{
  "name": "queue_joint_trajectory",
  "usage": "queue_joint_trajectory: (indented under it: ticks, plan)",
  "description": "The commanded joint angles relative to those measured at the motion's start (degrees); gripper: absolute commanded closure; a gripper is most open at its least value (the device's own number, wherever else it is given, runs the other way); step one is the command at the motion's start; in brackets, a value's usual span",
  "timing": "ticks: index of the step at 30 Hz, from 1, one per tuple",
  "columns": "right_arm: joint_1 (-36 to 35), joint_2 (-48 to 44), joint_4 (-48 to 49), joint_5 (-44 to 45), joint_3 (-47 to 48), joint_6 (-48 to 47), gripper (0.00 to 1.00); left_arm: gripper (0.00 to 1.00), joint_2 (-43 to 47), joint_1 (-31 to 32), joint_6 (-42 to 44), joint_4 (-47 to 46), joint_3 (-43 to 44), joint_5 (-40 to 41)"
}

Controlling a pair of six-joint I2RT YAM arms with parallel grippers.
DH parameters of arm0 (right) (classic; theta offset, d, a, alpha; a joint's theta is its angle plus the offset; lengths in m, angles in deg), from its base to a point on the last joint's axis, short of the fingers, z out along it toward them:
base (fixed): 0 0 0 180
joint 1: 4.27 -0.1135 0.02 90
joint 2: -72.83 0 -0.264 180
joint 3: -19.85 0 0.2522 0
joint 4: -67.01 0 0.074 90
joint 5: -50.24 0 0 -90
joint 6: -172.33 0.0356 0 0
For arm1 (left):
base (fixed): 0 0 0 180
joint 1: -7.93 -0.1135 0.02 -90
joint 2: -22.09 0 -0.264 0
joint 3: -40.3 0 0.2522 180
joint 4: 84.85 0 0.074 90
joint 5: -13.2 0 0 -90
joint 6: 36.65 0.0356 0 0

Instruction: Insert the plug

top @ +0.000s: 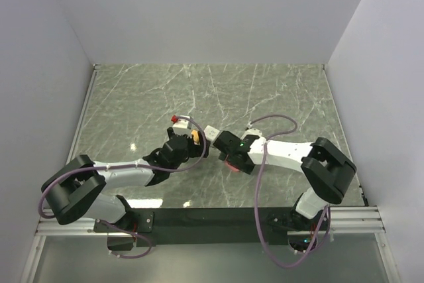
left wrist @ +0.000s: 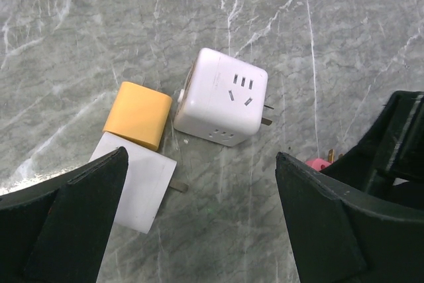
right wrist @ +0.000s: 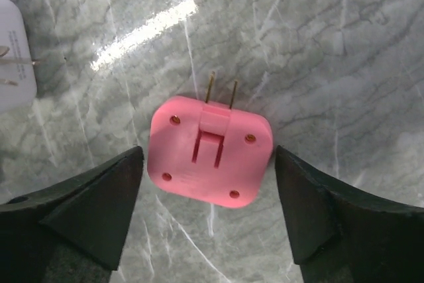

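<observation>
Landmark = white cube socket (left wrist: 222, 97), sits mid-table on the marble (top: 199, 91). Slot holes show on its top and front faces; 2 metal pins stick out of its rt side.

Pink plug (right wrist: 211, 154): lies flat on the marble, lower-rt of the cube in the L wrist view and apart from it. Not inserted. Its 2 brass prongs (right wrist: 222, 91) are bare and point up-frame in the R wrist view, where the cube edge is only at far upper-left.

R gripper (right wrist: 207, 154): over the plug, jaws apart, one finger on each side of it. A sliver of marble shows betw the left-hand finger and the plug; the other side is too tight to tell contact. No clamp seen.

L gripper (left wrist: 200, 157): just near-side of the cube, jaws wide apart, holding nothing, cube apart from both fingers.

Orange adapter (left wrist: 138, 114): just left of the cube. Flat white adapter (left wrist: 139, 180): lower-left of the cube, butting the orange one, one pin showing, partly under the L finger.

Top view: small red-capped piece (top: 175, 118) up-left of the cube, type unclear.
</observation>
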State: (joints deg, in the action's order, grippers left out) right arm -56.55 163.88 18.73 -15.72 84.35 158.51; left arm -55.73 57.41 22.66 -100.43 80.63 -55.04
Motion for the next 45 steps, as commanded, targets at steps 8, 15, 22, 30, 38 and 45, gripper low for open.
queue_joint_trajectory:
  ticks: [8,15,22,30,38,45]
  plan:
    - [-0.38,3.00,0.85,0.31,2.70,-4.19,0.47,0.00,1.62,0.10,0.99,-2.21,-0.64,2.15]
    - [-0.20,-2.88,6.38,5.14,6.29,-22.27,0.74,0.01,4.52,-2.10,1.43,-3.97,-2.75,-1.71]
    - [-0.37,-9.38,19.12,7.09,6.83,-50.30,0.80,0.01,11.54,-5.26,2.48,-5.46,-5.12,-12.61]
    - [-0.55,-18.62,31.27,-6.35,0.76,-64.84,0.82,0.01,19.46,-6.41,1.43,-3.70,-6.09,-22.28]
    - [-3.97,-18.79,29.95,-9.26,1.03,-69.68,0.88,0.02,22.27,-7.02,-3.05,-2.83,-5.91,-22.91]
    - [-5.30,-24.24,29.43,-8.39,-2.13,-68.80,0.89,0.03,27.89,-11.85,-6.74,-0.80,-8.28,-23.33]
